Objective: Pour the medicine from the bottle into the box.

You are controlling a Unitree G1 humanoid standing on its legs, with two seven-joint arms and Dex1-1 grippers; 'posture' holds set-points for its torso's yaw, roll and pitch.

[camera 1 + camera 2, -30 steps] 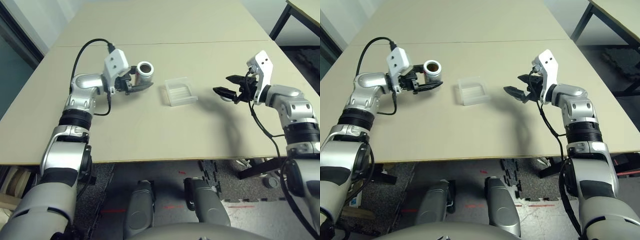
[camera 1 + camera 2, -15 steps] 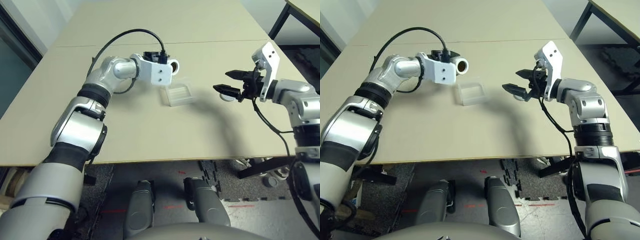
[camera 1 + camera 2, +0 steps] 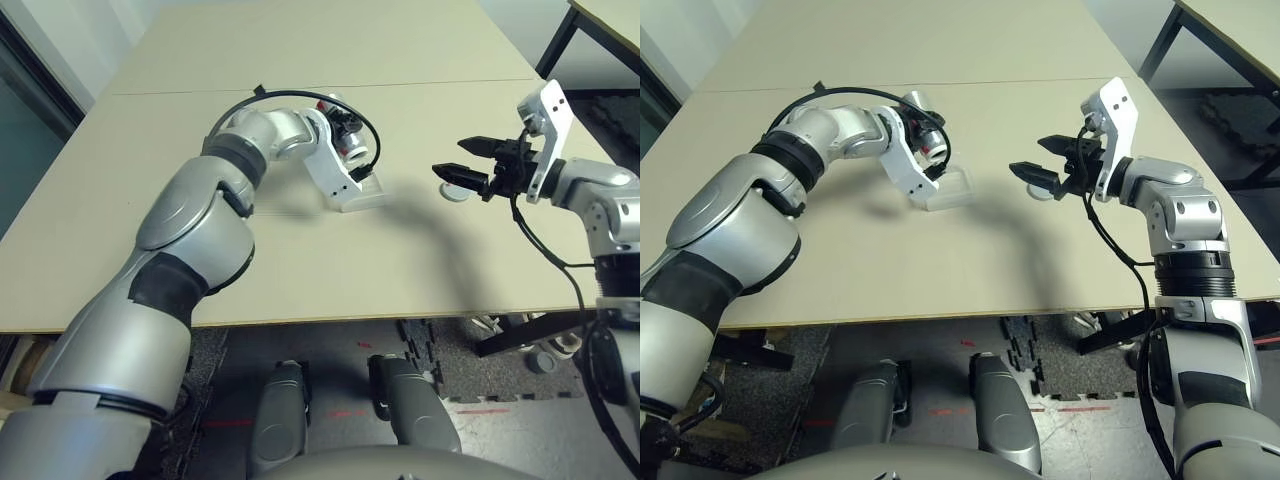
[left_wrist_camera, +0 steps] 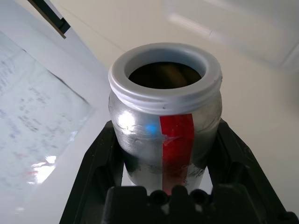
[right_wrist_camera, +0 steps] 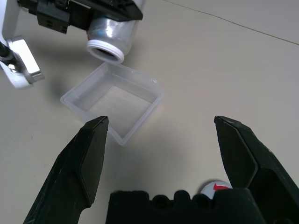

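Left end effector [image 4: 166, 186] clenches the bottle [image 4: 164, 112] over the box [image 5: 114, 100] — right end effector [image 5: 161, 158] released, near the cap [image 5: 216, 188]

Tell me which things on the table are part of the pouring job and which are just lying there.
Part of the job:
- bottle, open-mouthed, clamped in the left tool and tipped above the box
- box, clear plastic, on the table

Lying about:
- round cap with a red mark, on the table below the open right tool
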